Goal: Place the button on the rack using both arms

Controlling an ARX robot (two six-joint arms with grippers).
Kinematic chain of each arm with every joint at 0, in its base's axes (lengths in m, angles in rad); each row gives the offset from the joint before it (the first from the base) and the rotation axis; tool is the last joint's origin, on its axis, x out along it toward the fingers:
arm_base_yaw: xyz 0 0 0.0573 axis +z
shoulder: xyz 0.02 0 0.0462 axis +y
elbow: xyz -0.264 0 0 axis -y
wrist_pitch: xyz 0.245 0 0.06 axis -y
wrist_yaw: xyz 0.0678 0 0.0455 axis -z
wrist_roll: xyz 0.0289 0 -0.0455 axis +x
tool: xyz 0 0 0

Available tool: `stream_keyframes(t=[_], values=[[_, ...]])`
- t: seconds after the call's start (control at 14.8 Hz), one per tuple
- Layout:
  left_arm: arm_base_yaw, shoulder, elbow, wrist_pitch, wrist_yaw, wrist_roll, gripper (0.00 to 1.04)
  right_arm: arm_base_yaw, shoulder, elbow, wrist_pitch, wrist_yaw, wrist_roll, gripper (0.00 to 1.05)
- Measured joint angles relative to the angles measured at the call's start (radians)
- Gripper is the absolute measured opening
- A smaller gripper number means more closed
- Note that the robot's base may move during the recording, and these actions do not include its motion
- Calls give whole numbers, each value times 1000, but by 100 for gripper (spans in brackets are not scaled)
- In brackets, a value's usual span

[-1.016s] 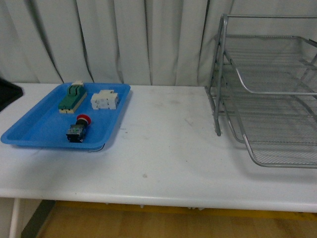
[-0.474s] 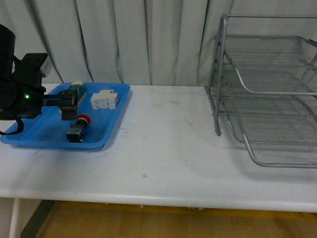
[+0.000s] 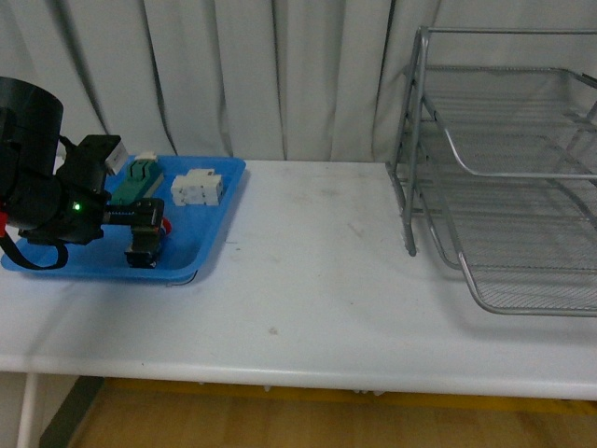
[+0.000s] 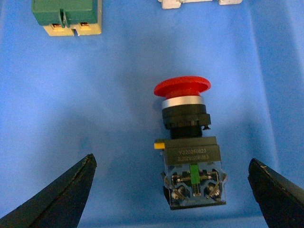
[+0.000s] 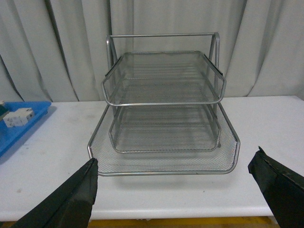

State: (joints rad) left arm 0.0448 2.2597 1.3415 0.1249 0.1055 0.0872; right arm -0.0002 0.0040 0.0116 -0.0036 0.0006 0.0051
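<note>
The black left hand, spread wide and empty, straddles the red-capped dark push-button lying in the blue plastic tray by the white desk's left edge, ready to pinch, while the equally spread right hand faces the silver wire-mesh rack

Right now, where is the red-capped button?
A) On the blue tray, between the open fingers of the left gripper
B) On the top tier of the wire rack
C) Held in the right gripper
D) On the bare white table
A: the button lies on its side on the blue tray, and the left gripper has its fingers spread on either side without touching it.
</note>
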Motion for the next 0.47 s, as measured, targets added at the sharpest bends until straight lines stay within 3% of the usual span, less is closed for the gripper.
stream_keyframes(t=[0.47], values=[[-26, 110, 167, -175, -55, 45, 98, 0, 0, 0, 0, 0, 0, 98]])
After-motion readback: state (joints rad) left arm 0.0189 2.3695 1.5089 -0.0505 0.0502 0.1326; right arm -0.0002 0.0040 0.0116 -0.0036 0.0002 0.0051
